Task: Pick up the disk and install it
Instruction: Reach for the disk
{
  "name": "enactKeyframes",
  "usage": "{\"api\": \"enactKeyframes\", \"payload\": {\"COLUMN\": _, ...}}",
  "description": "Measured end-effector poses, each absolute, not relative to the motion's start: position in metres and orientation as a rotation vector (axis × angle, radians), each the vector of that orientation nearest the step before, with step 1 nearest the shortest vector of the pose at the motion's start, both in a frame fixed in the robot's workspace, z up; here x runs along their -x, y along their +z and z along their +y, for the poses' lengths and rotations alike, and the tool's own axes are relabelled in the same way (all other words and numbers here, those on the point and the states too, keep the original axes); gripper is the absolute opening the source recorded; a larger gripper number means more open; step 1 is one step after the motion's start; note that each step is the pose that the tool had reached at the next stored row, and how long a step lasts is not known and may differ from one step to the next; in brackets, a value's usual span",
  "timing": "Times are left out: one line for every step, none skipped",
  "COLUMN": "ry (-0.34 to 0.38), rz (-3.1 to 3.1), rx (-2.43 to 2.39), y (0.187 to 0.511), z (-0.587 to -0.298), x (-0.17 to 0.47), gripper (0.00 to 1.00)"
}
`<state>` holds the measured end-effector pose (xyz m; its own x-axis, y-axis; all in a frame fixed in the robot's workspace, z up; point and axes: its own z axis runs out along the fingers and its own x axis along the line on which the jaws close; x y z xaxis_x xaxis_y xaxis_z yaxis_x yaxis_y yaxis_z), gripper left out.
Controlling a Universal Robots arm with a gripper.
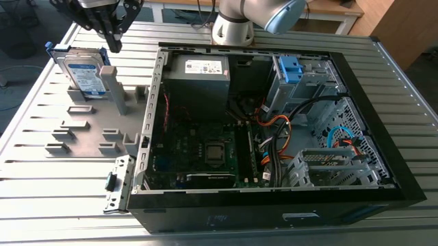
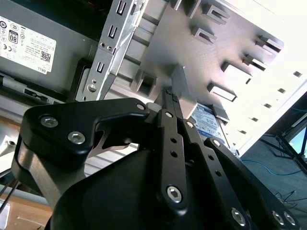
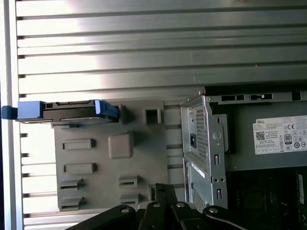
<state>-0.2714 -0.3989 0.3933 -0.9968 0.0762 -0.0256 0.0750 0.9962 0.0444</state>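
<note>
The disk (image 1: 82,73) stands on edge in a slot at the back of a grey holder plate (image 1: 82,128), its white-and-blue label facing forward and its blue frame showing at the corners. The first wrist view shows the disk (image 3: 72,110) edge-on, and the second wrist view catches part of its label (image 2: 208,122). My gripper (image 1: 114,46) hangs just above the disk and slightly to the exterior view's right, apart from it. Its black fingers (image 2: 169,103) are shut together on nothing, as the gripper (image 3: 163,189) also shows in the first wrist view.
An open computer case (image 1: 147,154) lies on the slatted metal table (image 1: 41,184) to the exterior view's right of the holder plate. Inside are a grey power supply (image 1: 198,72), a drive bay with a blue clip (image 1: 291,69) and loose cables (image 1: 274,133). A tall grey post (image 1: 113,87) stands beside the disk.
</note>
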Motion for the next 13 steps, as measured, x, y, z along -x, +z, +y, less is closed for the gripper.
{"api": "enactKeyframes", "payload": {"ry": 0.068, "rz": 3.111, "rx": -0.118, "y": 0.3933, "z": -0.3989, "x": 0.2719, "gripper": 0.11}}
{"api": "enactKeyframes", "payload": {"ry": 0.068, "rz": 3.111, "rx": -0.118, "y": 0.3933, "z": -0.3989, "x": 0.2724, "gripper": 0.11}}
{"api": "enactKeyframes", "payload": {"ry": 0.068, "rz": 3.111, "rx": -0.118, "y": 0.3933, "z": -0.3989, "x": 0.2729, "gripper": 0.11}}
{"api": "enactKeyframes", "payload": {"ry": 0.068, "rz": 3.111, "rx": -0.118, "y": 0.3933, "z": -0.3989, "x": 0.2733, "gripper": 0.11}}
{"api": "enactKeyframes", "payload": {"ry": 0.068, "rz": 3.111, "rx": -0.118, "y": 0.3933, "z": -0.3990, "x": 0.2738, "gripper": 0.11}}
{"api": "enactKeyframes", "payload": {"ry": 0.068, "rz": 3.111, "rx": -0.118, "y": 0.3933, "z": -0.3989, "x": 0.2742, "gripper": 0.11}}
{"api": "enactKeyframes", "payload": {"ry": 0.068, "rz": 3.111, "rx": -0.118, "y": 0.3933, "z": -0.3989, "x": 0.2746, "gripper": 0.11}}
{"api": "enactKeyframes", "payload": {"ry": 0.068, "rz": 3.111, "rx": -0.118, "y": 0.3933, "z": -0.3989, "x": 0.2750, "gripper": 0.11}}
{"api": "enactKeyframes", "payload": {"ry": 0.068, "rz": 3.111, "rx": -0.118, "y": 0.3933, "z": -0.3989, "x": 0.2755, "gripper": 0.11}}
{"api": "enactKeyframes", "payload": {"ry": 0.068, "rz": 3.111, "rx": -0.118, "y": 0.3933, "z": -0.3989, "x": 0.2759, "gripper": 0.11}}
{"api": "enactKeyframes", "payload": {"ry": 0.068, "rz": 3.111, "rx": -0.118, "y": 0.3933, "z": -0.3989, "x": 0.2765, "gripper": 0.11}}
{"api": "enactKeyframes", "payload": {"ry": 0.068, "rz": 3.111, "rx": -0.118, "y": 0.3933, "z": -0.3989, "x": 0.2769, "gripper": 0.11}}
{"api": "enactKeyframes", "payload": {"ry": 0.068, "rz": 3.111, "rx": -0.118, "y": 0.3934, "z": -0.3989, "x": 0.2774, "gripper": 0.11}}
